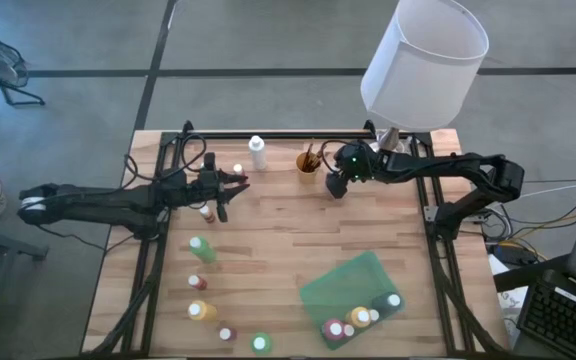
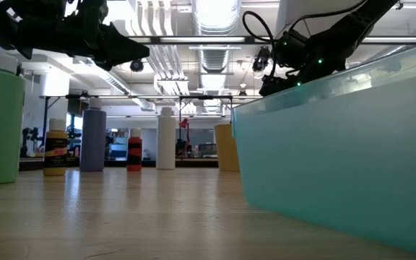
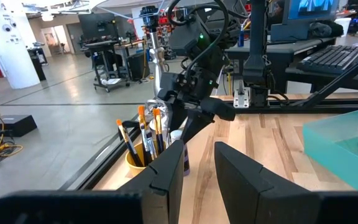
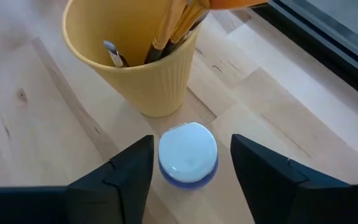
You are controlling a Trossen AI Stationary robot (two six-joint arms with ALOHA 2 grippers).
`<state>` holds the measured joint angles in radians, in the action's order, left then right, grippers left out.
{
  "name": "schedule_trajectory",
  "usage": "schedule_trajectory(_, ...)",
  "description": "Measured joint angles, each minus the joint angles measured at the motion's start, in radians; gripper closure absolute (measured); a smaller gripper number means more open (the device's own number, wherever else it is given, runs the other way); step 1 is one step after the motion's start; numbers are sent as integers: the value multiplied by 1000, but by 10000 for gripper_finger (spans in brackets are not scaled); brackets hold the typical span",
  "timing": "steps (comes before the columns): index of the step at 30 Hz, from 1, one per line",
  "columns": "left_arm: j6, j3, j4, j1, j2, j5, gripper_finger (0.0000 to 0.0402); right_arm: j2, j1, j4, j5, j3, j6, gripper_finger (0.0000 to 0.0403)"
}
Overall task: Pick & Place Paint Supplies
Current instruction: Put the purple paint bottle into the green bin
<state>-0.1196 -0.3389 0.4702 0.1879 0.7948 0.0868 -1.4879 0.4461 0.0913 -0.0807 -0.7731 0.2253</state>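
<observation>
Clearly was a light, stiff thing to lift, the small bottle (image 4: 187, 163) with the pale round cap: hard plastic, smooth, probably a little slippery on the sides. Stood upright on the worktop (image 1: 278, 235) in the upper middle of the high view, just beside the yellow cup (image 4: 143, 74) and not touching it. Was best taken at the cap or just under it, from two opposite sides, because the cup left little room on the third side; a push off centre could have tipped it.

Hung directly over that bottle, the right gripper (image 4: 191, 146), fingers apart, one on each side of the cap, not yet touching it. Waited at the upper left of the worktop, the left gripper (image 3: 199, 146), fingers apart by a narrow gap with nothing seen between them.

Counted in the high view: eight bottles loose on the left half of the worktop, among them a tall white one (image 1: 258, 152) and a green one (image 1: 202, 249); about five more lying in the green tray (image 1: 353, 275) at the lower right. Counted in the cup: about four brushes (image 3: 143, 127), tips up. Could not count more exactly.
</observation>
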Motion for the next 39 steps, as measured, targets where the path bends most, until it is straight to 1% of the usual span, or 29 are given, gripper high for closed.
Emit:
schedule_trajectory(9,0,0,0,0,0,0,305,0,0,7,5,-1,-18,292)
schedule_trajectory(19,0,0,0,0,0,0,305,2,-1,8,10,-1,-42,292)
schedule_trajectory(23,0,0,0,0,0,0,305,29,-1,30,21,-1,-47,291)
schedule_trajectory(29,0,0,0,0,0,0,305,149,-6,137,36,-1,-92,291)
schedule_trajectory(36,0,0,0,-1,0,0,305,392,-29,294,40,-2,-183,289)
schedule_trajectory(39,0,0,0,-1,0,0,305,502,-44,354,108,-2,-212,291)
